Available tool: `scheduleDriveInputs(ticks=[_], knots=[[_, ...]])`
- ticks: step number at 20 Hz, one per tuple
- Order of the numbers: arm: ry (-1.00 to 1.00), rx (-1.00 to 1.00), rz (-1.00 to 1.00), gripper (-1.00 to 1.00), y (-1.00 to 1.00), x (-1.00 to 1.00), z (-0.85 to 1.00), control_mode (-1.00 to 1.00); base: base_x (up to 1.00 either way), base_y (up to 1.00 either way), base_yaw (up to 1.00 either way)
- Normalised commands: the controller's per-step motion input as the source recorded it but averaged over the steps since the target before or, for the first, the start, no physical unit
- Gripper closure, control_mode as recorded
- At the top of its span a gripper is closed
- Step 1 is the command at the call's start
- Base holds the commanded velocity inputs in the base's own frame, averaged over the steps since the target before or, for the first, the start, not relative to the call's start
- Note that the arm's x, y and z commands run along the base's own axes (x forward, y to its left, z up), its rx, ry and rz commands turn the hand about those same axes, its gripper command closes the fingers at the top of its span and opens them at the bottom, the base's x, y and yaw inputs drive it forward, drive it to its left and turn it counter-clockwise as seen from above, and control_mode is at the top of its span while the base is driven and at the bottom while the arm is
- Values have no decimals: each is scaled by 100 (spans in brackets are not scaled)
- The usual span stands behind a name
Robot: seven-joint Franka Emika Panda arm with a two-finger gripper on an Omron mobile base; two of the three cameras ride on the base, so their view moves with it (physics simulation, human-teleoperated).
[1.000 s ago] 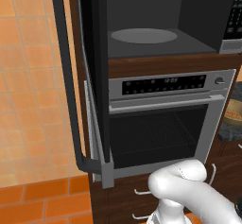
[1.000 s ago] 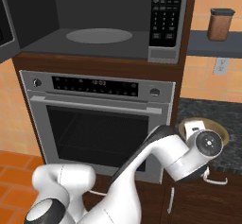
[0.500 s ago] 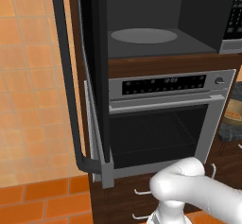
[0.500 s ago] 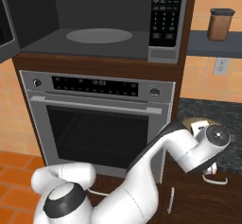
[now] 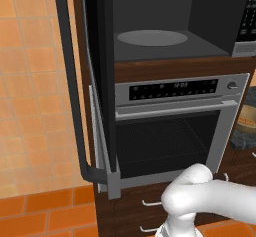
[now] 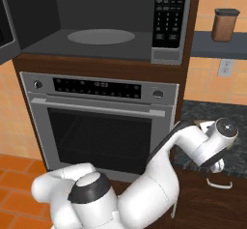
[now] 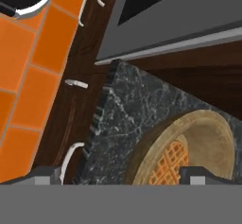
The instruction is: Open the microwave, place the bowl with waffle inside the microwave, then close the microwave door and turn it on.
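The bowl (image 7: 189,154) with waffle (image 7: 168,164) is sitting on the dark surface (image 7: 127,119); we are hovering our spread tool (image 7: 120,176) off-centre, risking a rim clip that tips it.

Bowl (image 7: 198,147) cut off at hand view's bottom edge; waffle (image 7: 168,164) inside only partly seen. In left base view bowl (image 5: 247,123) clipped by right edge. Microwave (image 6: 106,25) top cropped. Oven (image 6: 103,121) display text too small to read.
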Motion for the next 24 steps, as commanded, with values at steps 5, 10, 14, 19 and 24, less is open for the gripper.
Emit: scheduleDriveInputs(ticks=[5, 10, 14, 19, 24], knots=[[6, 10, 0, -100, -40, 36, -23, -100, 0, 0, 0], [1, 12, 0, -100, -38, 42, -30, -100, 0, 0, 0], [3, 7, 0, -100, -23, 40, -35, -100, 0, 0, 0], [2, 2, 0, -100, -12, 38, -33, -100, 0, 0, 0], [2, 0, 0, -100, -2, 16, -36, -100, 0, 0, 0]])
